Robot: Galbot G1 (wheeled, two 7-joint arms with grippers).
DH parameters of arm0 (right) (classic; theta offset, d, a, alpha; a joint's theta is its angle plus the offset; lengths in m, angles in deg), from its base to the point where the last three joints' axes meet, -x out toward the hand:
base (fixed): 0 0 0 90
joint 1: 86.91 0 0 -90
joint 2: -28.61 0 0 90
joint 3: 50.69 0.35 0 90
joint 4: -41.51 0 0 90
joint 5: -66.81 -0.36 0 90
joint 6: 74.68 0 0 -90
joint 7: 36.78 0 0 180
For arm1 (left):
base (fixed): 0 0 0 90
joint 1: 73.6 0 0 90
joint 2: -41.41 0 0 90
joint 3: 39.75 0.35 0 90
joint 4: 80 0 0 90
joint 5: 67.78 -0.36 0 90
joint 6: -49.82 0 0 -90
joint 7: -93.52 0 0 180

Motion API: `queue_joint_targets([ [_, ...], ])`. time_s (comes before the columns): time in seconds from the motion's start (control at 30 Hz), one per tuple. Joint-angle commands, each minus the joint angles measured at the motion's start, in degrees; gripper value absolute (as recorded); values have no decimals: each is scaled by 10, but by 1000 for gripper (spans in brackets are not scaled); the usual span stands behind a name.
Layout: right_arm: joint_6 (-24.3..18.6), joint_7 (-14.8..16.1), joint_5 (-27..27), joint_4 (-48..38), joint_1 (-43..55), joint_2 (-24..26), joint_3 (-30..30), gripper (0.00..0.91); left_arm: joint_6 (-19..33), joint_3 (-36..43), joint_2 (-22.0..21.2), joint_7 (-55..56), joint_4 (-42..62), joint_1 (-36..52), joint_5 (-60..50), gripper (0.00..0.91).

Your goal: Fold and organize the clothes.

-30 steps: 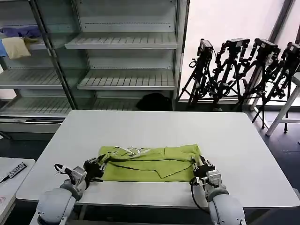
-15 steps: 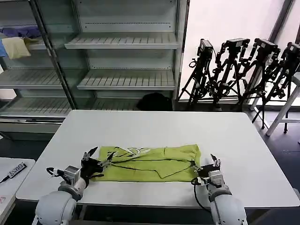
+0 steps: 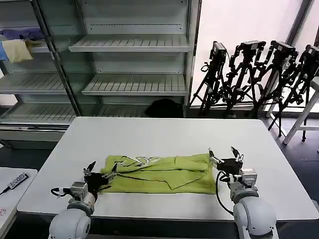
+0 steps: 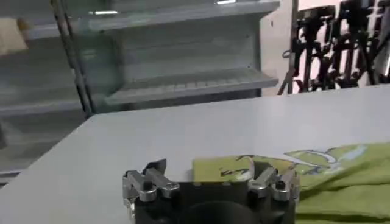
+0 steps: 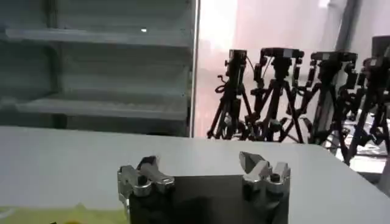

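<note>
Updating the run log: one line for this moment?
T-shirt: folded on table | left gripper: open | right gripper: open

A white rectangular surface (image 3: 164, 134) stood before grey metal shelving (image 3: 129, 64) with slatted shelves. A pale yellow cloth (image 3: 16, 50) and a blue-purple cloth (image 3: 22, 34) lay on an upper shelf. Black camera tripods (image 3: 259, 74) clustered beside a bright white wall (image 3: 239, 25).

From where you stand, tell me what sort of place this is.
Probably a robot test lab or studio set up like a shop. A white table holds a green T-shirt, bare store-style shelves stand behind it, and a row of black camera tripods lines the bright wall.
</note>
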Motion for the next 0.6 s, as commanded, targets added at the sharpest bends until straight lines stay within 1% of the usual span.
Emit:
queue_joint_targets([
  [0.03,0,-8,-54,19,12,3,14,907,0,4,-21,40,29,1,-7,907],
  [0.27,-1,2,-47,16,11,4,13,907,1,9,-25,39,37,-4,-2,897],
  [0.33,-2,5,-44,15,10,3,13,907,2,10,-27,38,38,-5,-3,826],
  [0.37,-2,5,-43,15,10,3,13,907,2,11,-27,38,40,-5,-4,655],
  [0.4,-2,5,-43,15,10,3,12,907,1,12,-27,38,41,-4,-4,433],
  [0.43,-2,5,-43,14,10,4,12,907,-1,13,-26,38,41,-4,-3,121],
  [0.47,-3,4,-43,14,10,4,12,907,-3,13,-26,36,39,-4,0,30],
  [0.5,-3,5,-43,14,10,4,13,907,-4,14,-26,36,38,-4,2,10],
  [0.6,-3,5,-43,13,10,5,13,907,-13,16,-25,33,35,-3,12,10],
])
